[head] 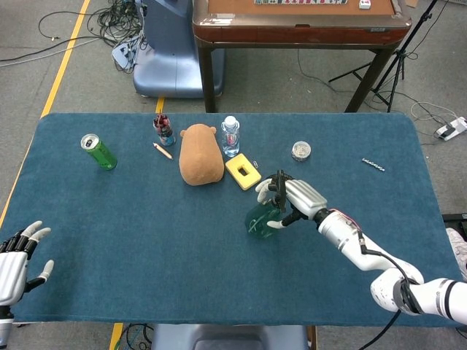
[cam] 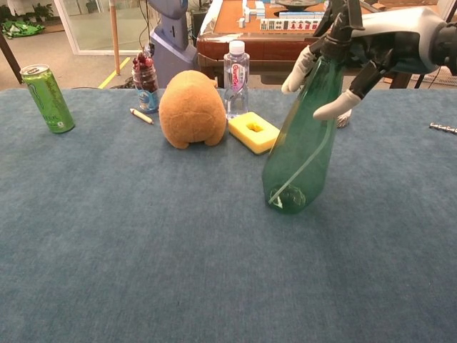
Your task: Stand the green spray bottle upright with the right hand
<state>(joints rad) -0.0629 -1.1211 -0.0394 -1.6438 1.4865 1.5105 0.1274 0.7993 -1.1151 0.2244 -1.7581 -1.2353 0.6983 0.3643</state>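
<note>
The green spray bottle [head: 263, 216] [cam: 303, 143] stands on its base on the blue table [head: 146, 233], almost upright, its top leaning slightly to the right in the chest view. My right hand [head: 292, 198] [cam: 378, 43] has opened around its neck just below the black trigger head, with fingers spread on both sides. My left hand [head: 18, 255] hovers open with fingers apart at the table's near left corner, far from the bottle; only the head view shows it.
Behind the bottle lie a yellow block [head: 243, 172] [cam: 252, 131], a brown plush bear [head: 201, 154], a small water bottle [head: 230, 135] and a round tin [head: 300, 151]. A green can [head: 98, 152], a jar [head: 164, 130] and a crayon [head: 162, 151] sit at the far left.
</note>
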